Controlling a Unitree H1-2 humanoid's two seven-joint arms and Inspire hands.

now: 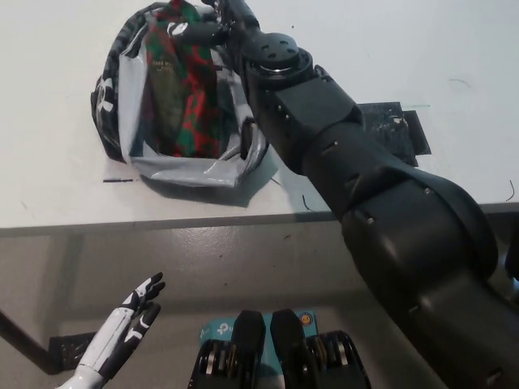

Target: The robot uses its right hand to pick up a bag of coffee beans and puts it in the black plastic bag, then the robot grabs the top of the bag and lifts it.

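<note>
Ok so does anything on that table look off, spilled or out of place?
Nothing is spilled. The coffee bean bag sits tilted inside the open black plastic bag, with the right hand on its top. Black tape patches on the table look scuffed. The left hand rests open below the table edge.

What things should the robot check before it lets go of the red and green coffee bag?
1. Coffee bag down inside the black plastic bag: ok, mostly in.
2. Plastic bag's mouth open: ok.
3. Right hand holding the coffee bag's top: ok.
4. Coffee bag resting on the bottom: cannot tell.
5. Plastic bag fully on the table: ok, though near the edge.
6. Left hand out of the way: ok, open below the table.
</note>
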